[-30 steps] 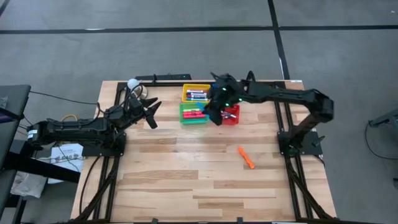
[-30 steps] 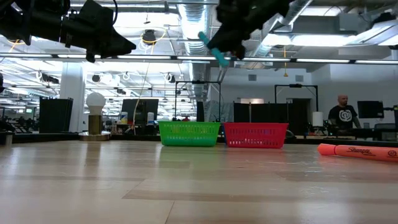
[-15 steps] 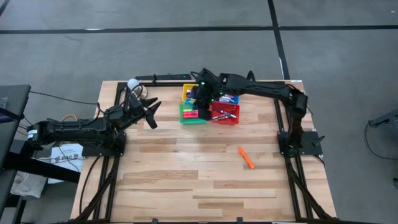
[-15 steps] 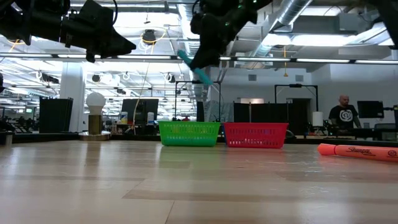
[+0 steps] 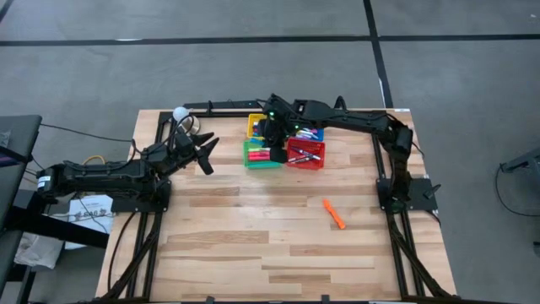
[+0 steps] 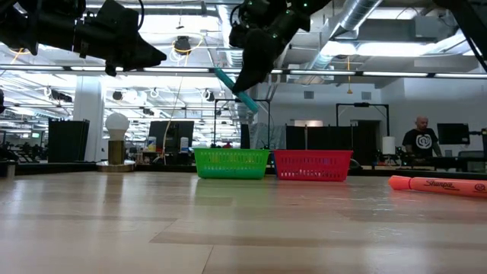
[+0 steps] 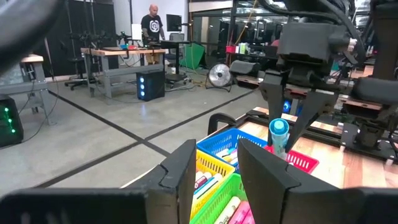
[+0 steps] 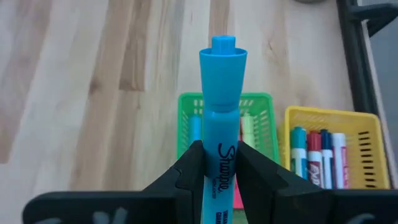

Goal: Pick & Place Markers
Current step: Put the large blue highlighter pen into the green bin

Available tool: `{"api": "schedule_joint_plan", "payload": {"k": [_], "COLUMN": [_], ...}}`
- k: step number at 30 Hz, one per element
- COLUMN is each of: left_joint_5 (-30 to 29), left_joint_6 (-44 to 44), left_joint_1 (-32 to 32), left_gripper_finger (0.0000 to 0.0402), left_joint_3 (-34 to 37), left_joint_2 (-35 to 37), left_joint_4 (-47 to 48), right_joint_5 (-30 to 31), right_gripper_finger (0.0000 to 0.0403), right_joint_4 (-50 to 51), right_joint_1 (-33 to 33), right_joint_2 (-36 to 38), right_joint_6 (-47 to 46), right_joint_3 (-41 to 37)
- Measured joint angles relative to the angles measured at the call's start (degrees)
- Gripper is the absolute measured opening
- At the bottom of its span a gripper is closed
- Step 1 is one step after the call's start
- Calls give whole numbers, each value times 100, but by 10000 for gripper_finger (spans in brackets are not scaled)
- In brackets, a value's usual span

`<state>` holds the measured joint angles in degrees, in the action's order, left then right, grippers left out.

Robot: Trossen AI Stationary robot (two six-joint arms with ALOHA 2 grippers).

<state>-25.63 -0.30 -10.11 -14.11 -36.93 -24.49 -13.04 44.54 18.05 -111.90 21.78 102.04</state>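
Blue marker's [image 8: 222, 124] lower end behind pincer [image 8: 219, 165]

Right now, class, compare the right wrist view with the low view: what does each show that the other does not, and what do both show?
Only the right wrist view shows the yellow basket with markers standing side by side in it, and the Sharpie lettering on the held marker.

Only the low view shows the red basket, the orange marker lying on the table, the waiting left gripper and a person far behind.

Both show the right gripper shut on the blue marker above the green basket.
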Motion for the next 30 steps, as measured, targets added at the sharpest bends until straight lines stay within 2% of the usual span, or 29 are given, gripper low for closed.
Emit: {"api": "schedule_joint_plan", "payload": {"k": [6, 17, 24, 30], "left_joint_5": [0, 0, -2, 107], "left_joint_6": [2, 1, -7, -17], "left_joint_1": [0, 0, 0, 17], "left_gripper_finger": [117, 117, 117, 117], "left_joint_3": [0, 0, 0, -9], "left_joint_2": [2, 1, 2, -91], "left_joint_4": [0, 0, 0, -24], "right_joint_5": [442, 421, 420, 401], "right_gripper_finger": [67, 67, 67, 67], "right_joint_4": [-179, -739, -1083, -827], "right_joint_1": [-78, -34, -27, -23], "right_joint_2": [1, 0, -501, -1060], "right_joint_6": [419, 379, 201, 174], "right_joint_3": [-219, -744, -675, -372]}}
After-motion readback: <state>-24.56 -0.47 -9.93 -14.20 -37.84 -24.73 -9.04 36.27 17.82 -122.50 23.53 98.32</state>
